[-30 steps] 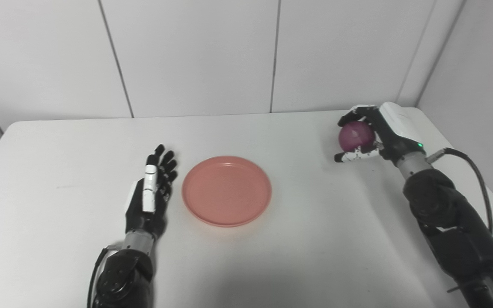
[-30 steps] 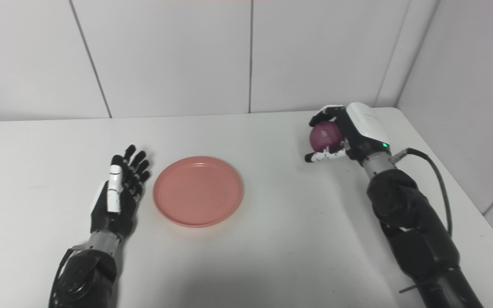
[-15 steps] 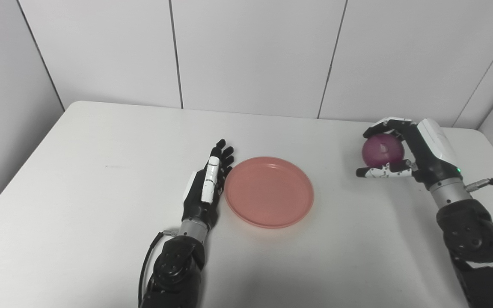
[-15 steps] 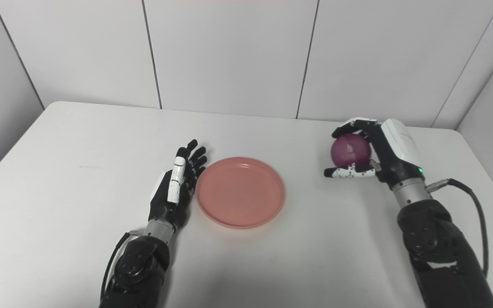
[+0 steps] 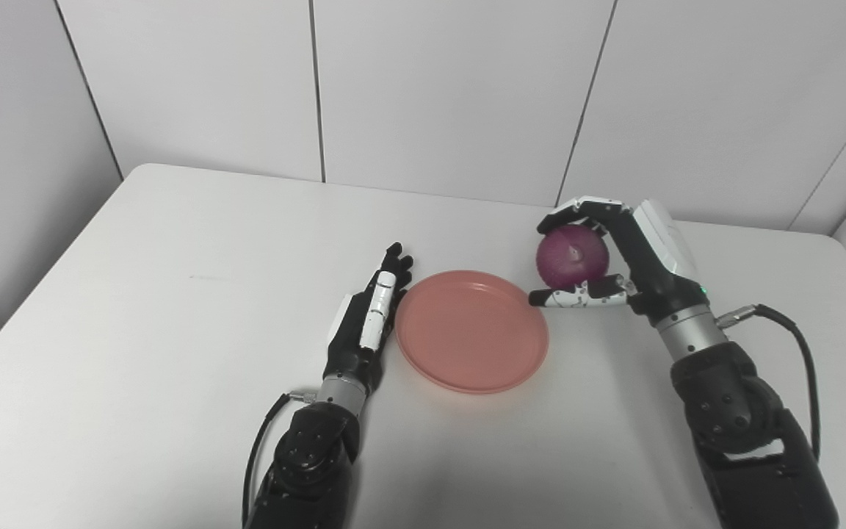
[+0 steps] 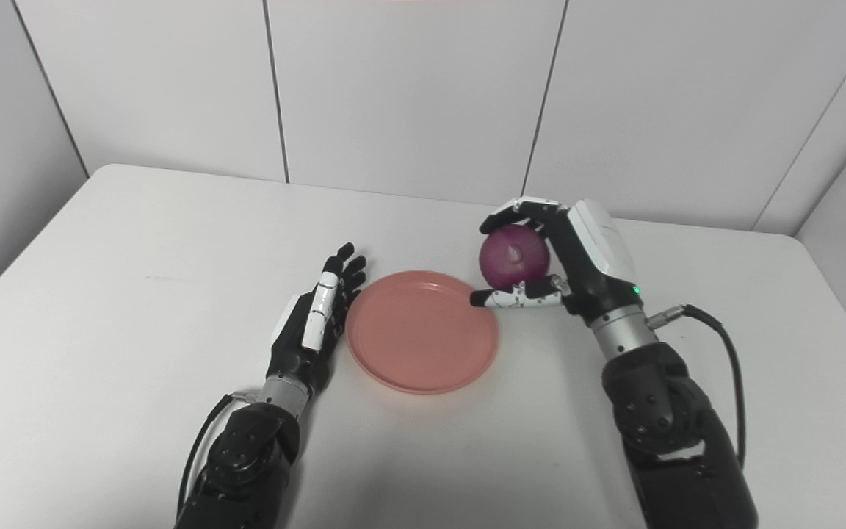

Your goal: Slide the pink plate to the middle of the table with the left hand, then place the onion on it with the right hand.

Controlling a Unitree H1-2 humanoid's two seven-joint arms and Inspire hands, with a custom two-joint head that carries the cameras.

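plate (image 5: 472, 331) lies flat mid-table (image 5: 136, 308), nothing on it. left hand (image 5: 368, 327) at its 9 o'clock, fingers straight and spread, empty, just beside the rim. right hand (image 5: 617, 257) grips the onion (image 5: 572, 256), raised at the plate's 2 o'clock edge.

I see a white table (image 5: 136, 308) with rounded corners, set against pale panelled walls at its far and side edges. One item lies directly on its surface: a pink plate (image 5: 471, 330), round, shallow and flat, near the middle of the tabletop. The left hand (image 5: 368, 327) rests on the surface just beside the plate's left rim, fingers extended. Contact with the rim cannot be confirmed.
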